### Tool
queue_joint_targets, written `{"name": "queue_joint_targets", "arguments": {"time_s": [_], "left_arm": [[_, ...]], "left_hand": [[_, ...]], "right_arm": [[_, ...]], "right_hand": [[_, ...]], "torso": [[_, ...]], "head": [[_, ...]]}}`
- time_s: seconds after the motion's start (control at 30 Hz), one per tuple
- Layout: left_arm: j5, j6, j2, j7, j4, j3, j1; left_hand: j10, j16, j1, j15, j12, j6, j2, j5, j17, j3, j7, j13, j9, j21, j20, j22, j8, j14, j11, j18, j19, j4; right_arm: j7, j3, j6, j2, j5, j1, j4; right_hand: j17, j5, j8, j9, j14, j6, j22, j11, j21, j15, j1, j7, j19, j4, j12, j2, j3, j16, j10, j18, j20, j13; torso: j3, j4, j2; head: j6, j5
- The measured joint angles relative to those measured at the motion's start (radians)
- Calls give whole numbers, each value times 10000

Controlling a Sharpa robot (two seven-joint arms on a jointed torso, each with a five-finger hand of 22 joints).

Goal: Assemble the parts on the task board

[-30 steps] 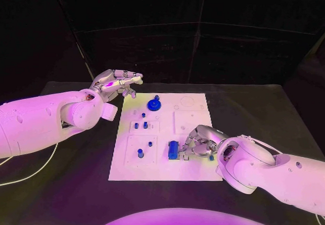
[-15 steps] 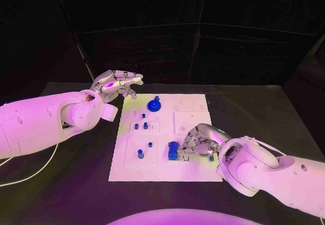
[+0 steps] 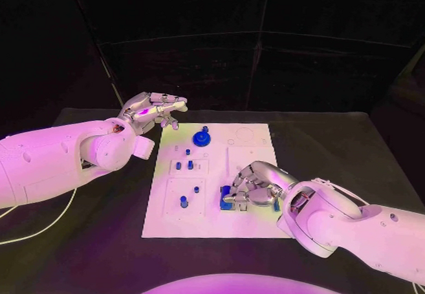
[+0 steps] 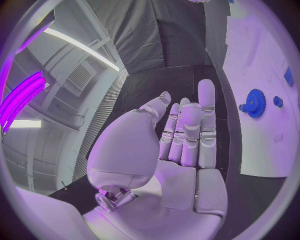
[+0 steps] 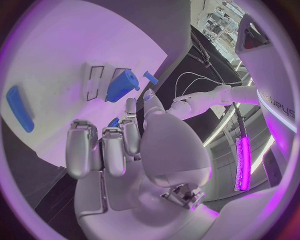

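The right hand (image 3: 251, 187) sits low over the near-right part of the task board (image 3: 255, 132), fingers curled above a blue block (image 3: 229, 198) that lies on the board's surface. No contact is evident, and a firm hold cannot be confirmed (the fingers cover most of the block in the head view). In the right wrist view a larger blue part (image 5: 120, 85) stands by a rectangular recess just ahead of the fingertips (image 5: 131, 107), and a flat blue bar (image 5: 19, 115) lies well apart on the board.

The left hand (image 3: 150, 108) hovers off the board's far-left corner, fingers spread and straight, holding nothing. A blue gear (image 3: 202, 137) stands in the board's far section, with small blue pegs (image 3: 183, 164) seated nearer the middle.

Judged step: acquiring the block for insertion. The next move calls for a secure pinch, a lift, and alignment with a matching recess.
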Motion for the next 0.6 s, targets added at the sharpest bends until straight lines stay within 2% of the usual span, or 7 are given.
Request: {"name": "queue_joint_targets", "arguments": {"time_s": [0.27, 0.3, 0.4, 0.5, 0.6], "left_arm": [[0, 0, 1, -1, -3, 0, -1], [0, 0, 1, -1, -3, 0, -1], [0, 1, 5, -1, -3, 0, -1], [0, 1, 14, -1, -7, -1, -1], [0, 1, 19, -2, -8, -1, -1]], "left_hand": [[0, 0, 0, 0, 0, 0, 0, 0, 0, 0, 0, 0, 0, 0, 0, 1, 0, 0, 0, -1, 0, 0], [0, 0, 0, 0, 0, 0, 0, 0, 0, 0, 0, 0, 0, 0, 0, 1, 0, 0, 0, 0, 0, 0], [0, 0, 0, 0, 0, 0, 0, 0, 0, 0, 0, 0, 0, 0, 0, 1, 0, 0, 0, -1, 0, 0], [0, 0, 0, 0, 0, 0, 0, 0, 0, 0, 0, 0, 0, 0, 0, 2, 0, 0, 0, -1, 0, 0], [0, 0, 0, 0, 0, 0, 0, 0, 1, 0, 0, 0, 0, 0, 0, 2, 0, 0, 0, 0, 0, 0]], "right_arm": [[-107, 0, 145, 228, -132, 0, -219], [-136, 0, 165, 251, -163, 0, -242], [-233, 0, 278, 343, -305, 0, -316], [-302, 4, 450, 429, -499, 5, -356], [-346, 23, 613, 479, -719, 17, -369]], "right_hand": [[0, -46, -36, -1, -52, 0, -1, 1, 0, -17, 318, 0, 0, -144, -23, 158, 89, 0, -1, 1, 0, 713], [0, -85, -36, -1, -53, 0, -1, 1, 0, -16, 423, 0, 0, -187, -29, 242, 120, 0, -2, 1, 0, 1212], [5, -123, -36, -1, -53, 37, -1, 2, 0, -16, 524, -35, 0, -278, -29, 238, 141, 0, -2, 0, 1, 1306], [8, -304, -85, 4, -54, 35, -1, 2, 0, -15, 606, -38, 0, -389, -29, 213, 168, 0, -3, 0, 0, 1453], [7, -763, -98, 1, -55, 96, -1, 3, 0, -14, 725, -49, 0, -521, -27, 252, 242, 0, -3, 1, 0, 1775]], "torso": [[-4, 7, 9], [-4, 7, 11], [-4, 5, 12], [-4, 1, 12], [-4, 0, 12]], "head": [[2, 36], [-1, 41], [-12, 43], [-29, 39], [-42, 29]]}}
